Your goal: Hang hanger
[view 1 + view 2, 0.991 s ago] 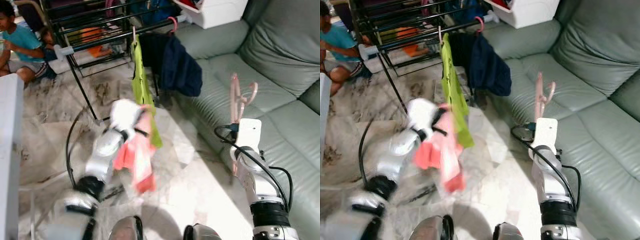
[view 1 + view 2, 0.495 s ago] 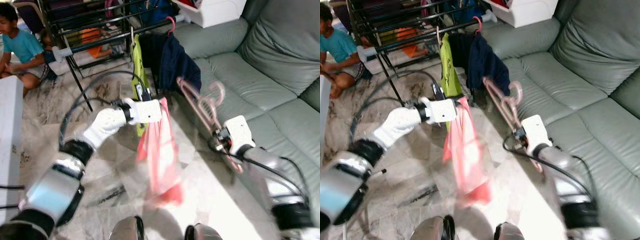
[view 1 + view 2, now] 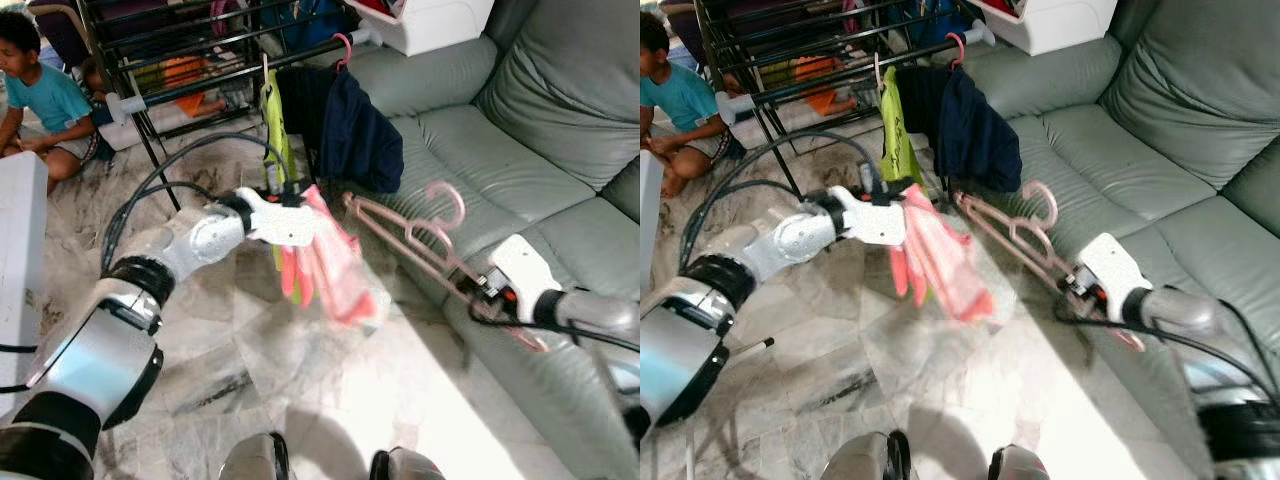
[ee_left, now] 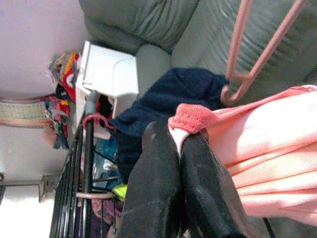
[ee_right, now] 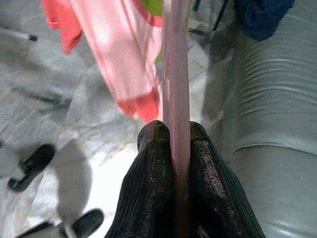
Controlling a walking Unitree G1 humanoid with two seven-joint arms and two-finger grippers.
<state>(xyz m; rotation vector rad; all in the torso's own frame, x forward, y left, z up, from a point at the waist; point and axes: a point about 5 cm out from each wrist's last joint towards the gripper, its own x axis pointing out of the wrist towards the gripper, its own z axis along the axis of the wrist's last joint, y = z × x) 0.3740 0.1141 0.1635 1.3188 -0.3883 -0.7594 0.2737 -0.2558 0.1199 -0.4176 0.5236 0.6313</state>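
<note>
Pink plastic hanger point(image 3: 420, 240) sits clamped between the closed fingers of the right pincer point(image 5: 174, 144), held above the floor beside the sofa point(image 3: 520, 140). Left pincer point(image 4: 178, 148) pinches a pink garment point(image 3: 325, 262) near the drying rack point(image 3: 170, 60).

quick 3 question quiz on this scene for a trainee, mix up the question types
1. True or false: the left gripper is shut on the pink garment.
2. What does the right gripper hold? A) pink hanger B) navy garment C) white box
3. Fill in: the navy garment hangs on the black drying ____, beside the grey-green sofa.

Key: 1 true; 2 A; 3 rack.
</note>
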